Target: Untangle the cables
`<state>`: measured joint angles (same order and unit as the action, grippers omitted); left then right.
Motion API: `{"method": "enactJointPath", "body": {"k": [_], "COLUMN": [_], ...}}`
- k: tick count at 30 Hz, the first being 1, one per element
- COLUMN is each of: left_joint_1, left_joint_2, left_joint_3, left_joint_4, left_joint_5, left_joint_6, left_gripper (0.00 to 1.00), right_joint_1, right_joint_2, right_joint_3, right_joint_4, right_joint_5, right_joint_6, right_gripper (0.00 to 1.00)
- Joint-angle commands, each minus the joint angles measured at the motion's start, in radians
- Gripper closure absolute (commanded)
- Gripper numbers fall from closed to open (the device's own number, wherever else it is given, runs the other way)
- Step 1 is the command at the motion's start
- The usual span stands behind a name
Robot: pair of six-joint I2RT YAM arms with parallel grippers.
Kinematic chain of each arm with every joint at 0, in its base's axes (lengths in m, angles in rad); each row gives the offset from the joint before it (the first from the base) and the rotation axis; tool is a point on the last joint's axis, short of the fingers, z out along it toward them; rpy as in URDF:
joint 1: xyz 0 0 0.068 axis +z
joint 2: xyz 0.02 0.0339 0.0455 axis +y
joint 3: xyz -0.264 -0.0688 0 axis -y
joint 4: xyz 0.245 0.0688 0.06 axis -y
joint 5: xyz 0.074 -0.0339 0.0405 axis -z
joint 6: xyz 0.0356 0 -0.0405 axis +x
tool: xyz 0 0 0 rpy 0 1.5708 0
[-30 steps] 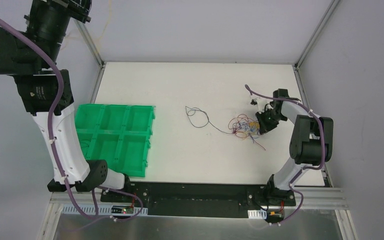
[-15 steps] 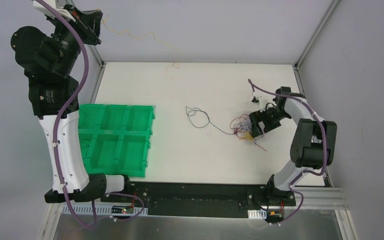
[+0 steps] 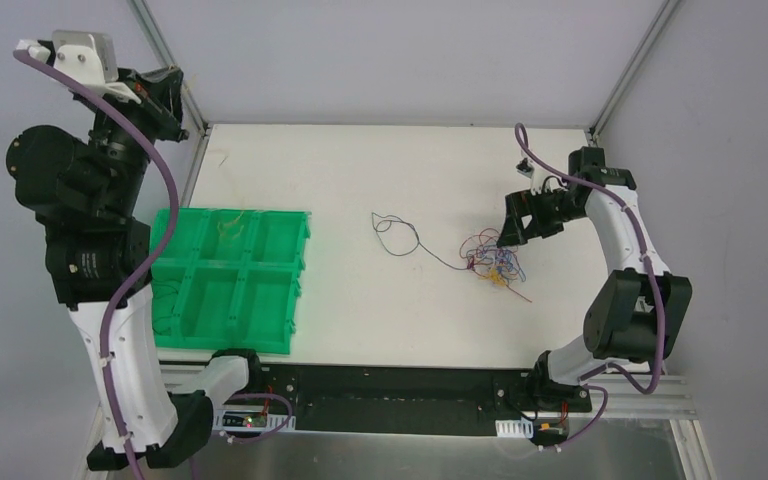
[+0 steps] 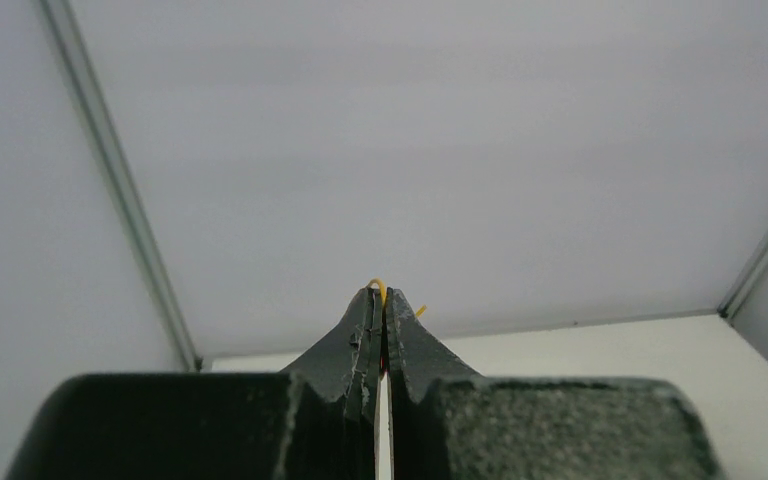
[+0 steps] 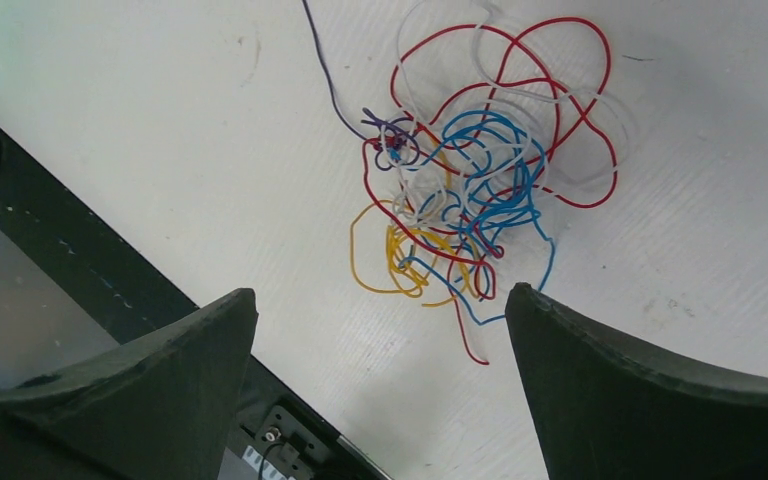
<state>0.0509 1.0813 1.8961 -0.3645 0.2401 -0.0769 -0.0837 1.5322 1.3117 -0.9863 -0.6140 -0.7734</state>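
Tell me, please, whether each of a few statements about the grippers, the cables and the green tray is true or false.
1. The right gripper stands open above the tangle of cables. True.
2. The left gripper is open and empty. False: it is shut on a yellow cable, raised well above the table.
3. The tangle lies inside the green tray. False: it lies on the white table, to the right of the tray.
4. A dark cable trails out of the tangle toward the tray's side. True.
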Motion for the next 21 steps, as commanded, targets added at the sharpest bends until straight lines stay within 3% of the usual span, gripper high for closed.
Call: {"method": "enactJointPath", "body": {"k": [1,7,21], "left_joint_1": [0.046,0.080,0.106], "left_joint_2": [-0.087,-0.147,0.133], "left_joint_3": [-0.148,-0.267,0.191], "left_joint_4": [-0.067,-0.074,-0.059], "left_joint_5": [-0.179,-0.356,-0.442], "left_joint_6": [0.099,0.183,0.490], "left_gripper": [1.00,1.00,1.00], "right_joint_1": [0.001,0.029,0.058], "right_joint_2": [-0.057,-0.096,-0.161], "right_joint_3": [0.037,0.046,0.058], "right_joint_4": [-0.054,-0.070,-0.088], "right_joint_5": [-0.083,-0.098,-0.120], "right_joint_6": [0.060,0.072,0.092], "right_gripper": [0.01,0.01,0.01]}}
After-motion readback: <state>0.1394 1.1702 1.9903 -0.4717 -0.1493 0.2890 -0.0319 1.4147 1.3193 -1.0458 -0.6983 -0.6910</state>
